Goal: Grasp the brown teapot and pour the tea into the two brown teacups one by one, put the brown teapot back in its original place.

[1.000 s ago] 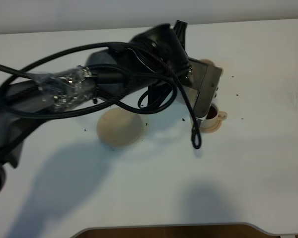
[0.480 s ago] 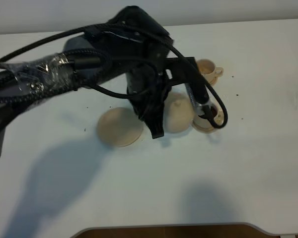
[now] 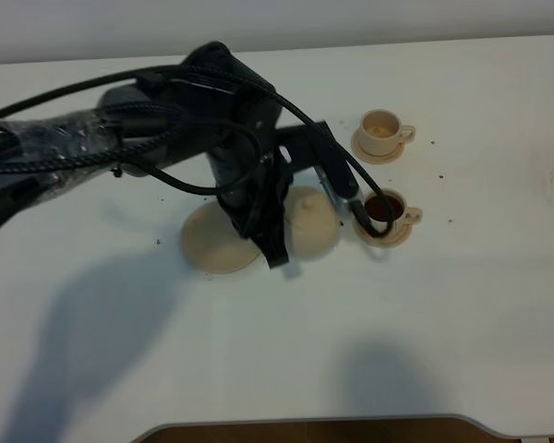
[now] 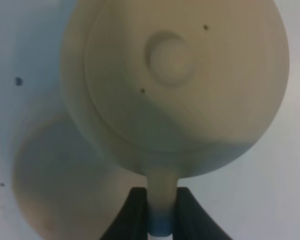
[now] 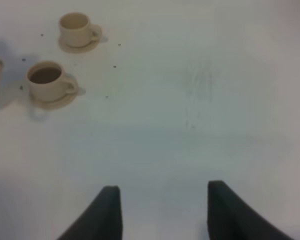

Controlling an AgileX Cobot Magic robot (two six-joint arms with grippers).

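The brown teapot [image 3: 312, 221] hangs level between the big flat saucer [image 3: 212, 245] and the nearer teacup [image 3: 384, 210]. My left gripper [image 3: 277, 245] is shut on its loop handle. In the left wrist view the teapot [image 4: 175, 85] shows its lid from above, the handle is pinched in my left gripper [image 4: 161, 212], and the saucer [image 4: 50, 190] lies partly under the pot. The nearer teacup [image 5: 46, 78] holds dark tea. The farther teacup [image 3: 381, 132] [image 5: 75, 26] looks pale inside. My right gripper [image 5: 162, 210] stands open over bare table, far from the cups.
A black cable loop [image 3: 358, 208] from the left arm hangs close to the nearer cup's rim. Small dark specks [image 3: 440, 173] dot the white table [image 3: 462, 305] around the cups. The table's front edge [image 3: 314, 425] runs along the bottom of the high view.
The left arm has swung left and toward the front with the teapot, away from the nearer cup. The pot has come back to level beside the big saucer, and both cups now show.
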